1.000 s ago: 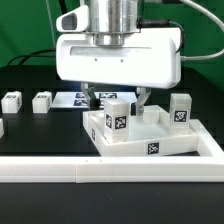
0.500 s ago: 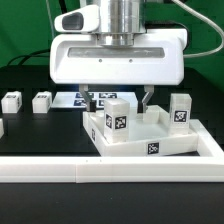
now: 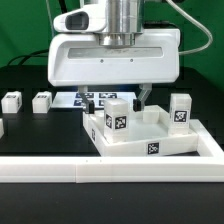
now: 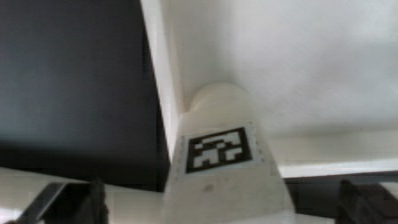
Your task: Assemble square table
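I see the end effector (image 3: 117, 100) spread wide over an upright white tagged leg (image 3: 117, 119) on the rimmed white top (image 3: 170, 141). A second leg (image 3: 181, 110) stands toward the exterior view's right.

White boxy pincer (image 3: 116, 98); dark fingers (image 3: 143, 96).

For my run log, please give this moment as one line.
gripper: open over leg | leg: upright on top, not gripped | two legs: loose on table
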Robot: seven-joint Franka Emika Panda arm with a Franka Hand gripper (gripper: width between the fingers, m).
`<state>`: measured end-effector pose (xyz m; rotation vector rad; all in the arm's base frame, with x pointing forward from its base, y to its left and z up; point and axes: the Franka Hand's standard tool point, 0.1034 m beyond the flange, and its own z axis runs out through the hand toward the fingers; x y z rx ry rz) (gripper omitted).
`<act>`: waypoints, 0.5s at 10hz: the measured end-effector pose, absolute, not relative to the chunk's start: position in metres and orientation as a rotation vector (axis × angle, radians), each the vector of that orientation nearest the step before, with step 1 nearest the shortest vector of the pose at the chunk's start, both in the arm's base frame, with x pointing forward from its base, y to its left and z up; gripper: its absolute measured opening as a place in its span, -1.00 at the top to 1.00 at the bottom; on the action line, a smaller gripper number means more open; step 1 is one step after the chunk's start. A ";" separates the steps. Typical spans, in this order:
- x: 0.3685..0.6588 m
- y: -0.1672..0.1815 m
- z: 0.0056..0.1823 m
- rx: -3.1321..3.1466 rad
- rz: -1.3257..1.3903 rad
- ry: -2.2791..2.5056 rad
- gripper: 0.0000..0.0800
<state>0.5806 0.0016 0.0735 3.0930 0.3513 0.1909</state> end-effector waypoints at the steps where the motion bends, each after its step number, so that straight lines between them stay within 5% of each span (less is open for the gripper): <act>1: 0.581 0.002 0.073 3.077 0.186 0.413 -0.62; 2: 0.581 0.003 0.073 3.073 0.185 0.422 -0.62; 4: 0.580 0.002 0.073 3.073 0.184 0.417 0.00; 5: 0.580 0.002 0.073 3.075 0.185 0.409 0.00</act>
